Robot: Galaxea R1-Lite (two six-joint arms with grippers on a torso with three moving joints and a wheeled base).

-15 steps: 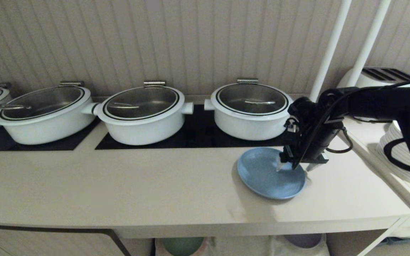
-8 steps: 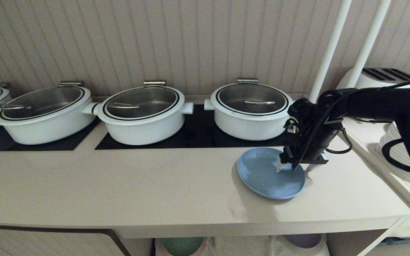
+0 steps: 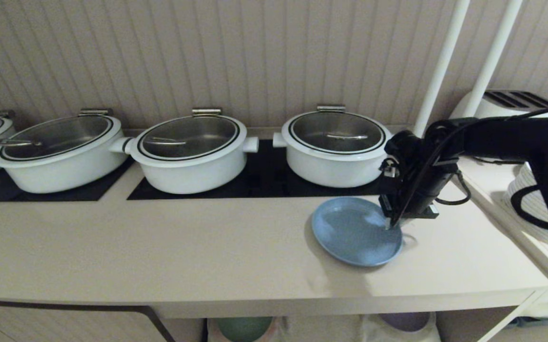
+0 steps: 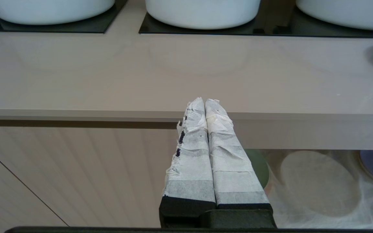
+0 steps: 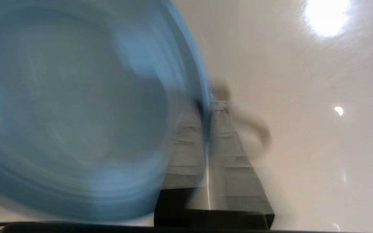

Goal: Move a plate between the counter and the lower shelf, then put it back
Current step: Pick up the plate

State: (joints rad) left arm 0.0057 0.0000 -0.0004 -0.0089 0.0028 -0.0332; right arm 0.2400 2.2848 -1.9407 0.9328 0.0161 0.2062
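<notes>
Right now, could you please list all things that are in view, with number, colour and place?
plate: one, light blue, on the counter at the right, in front of the rightmost pot.
counter: one, beige, across the whole view.
pots: four, white with glass lids, in a row at the back of the counter; the leftmost is cut off.
black panels: two visible, under the pots.
poles: two, white, at the right.
toaster: one, white, far right.
green plate: one, on the lower shelf.
purple plate: one, same shelf, further right.
right gripper: shut on the plate's right rim.
left gripper: shut, in front of the counter edge, holding nothing.
</notes>
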